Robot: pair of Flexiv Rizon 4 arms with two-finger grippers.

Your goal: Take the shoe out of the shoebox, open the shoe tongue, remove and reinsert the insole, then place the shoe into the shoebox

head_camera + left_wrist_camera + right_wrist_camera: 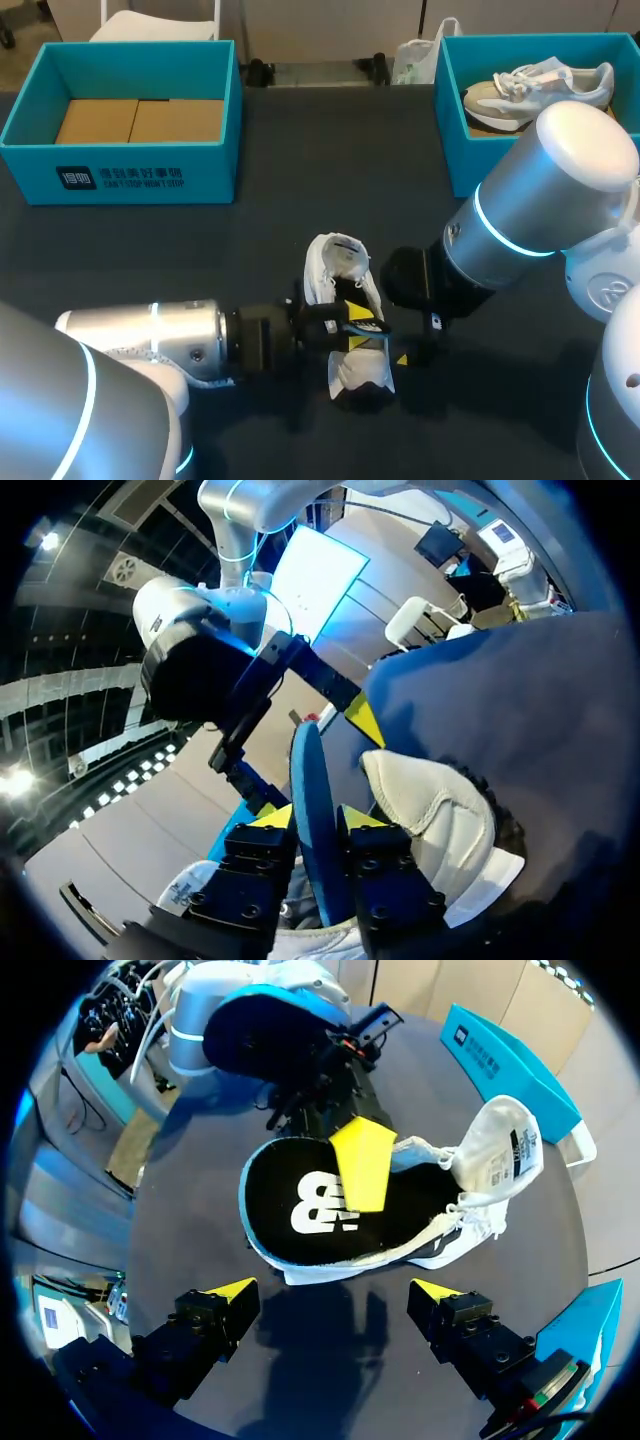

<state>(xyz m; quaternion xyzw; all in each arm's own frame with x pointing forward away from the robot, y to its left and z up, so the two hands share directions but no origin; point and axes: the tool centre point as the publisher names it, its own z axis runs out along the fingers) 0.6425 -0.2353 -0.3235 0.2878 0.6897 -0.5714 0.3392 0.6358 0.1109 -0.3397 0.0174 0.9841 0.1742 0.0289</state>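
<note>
The insole step seems in hand: the left gripper (pixel 318 825) clamps the insole (pixel 300 1210) edgewise at the white sneaker (pixel 345 262), while the right gripper (pixel 335 1295), jaws apart and empty, should next steady that sneaker.

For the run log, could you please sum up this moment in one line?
left gripper: shut on insole | right gripper: open, by shoe | shoe: on table, outside boxes

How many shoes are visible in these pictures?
2. One white shoe lies near the middle of the table. The other shoe lies in the teal box at the far right. The right arm covers part of that box, so more may be hidden.
</note>
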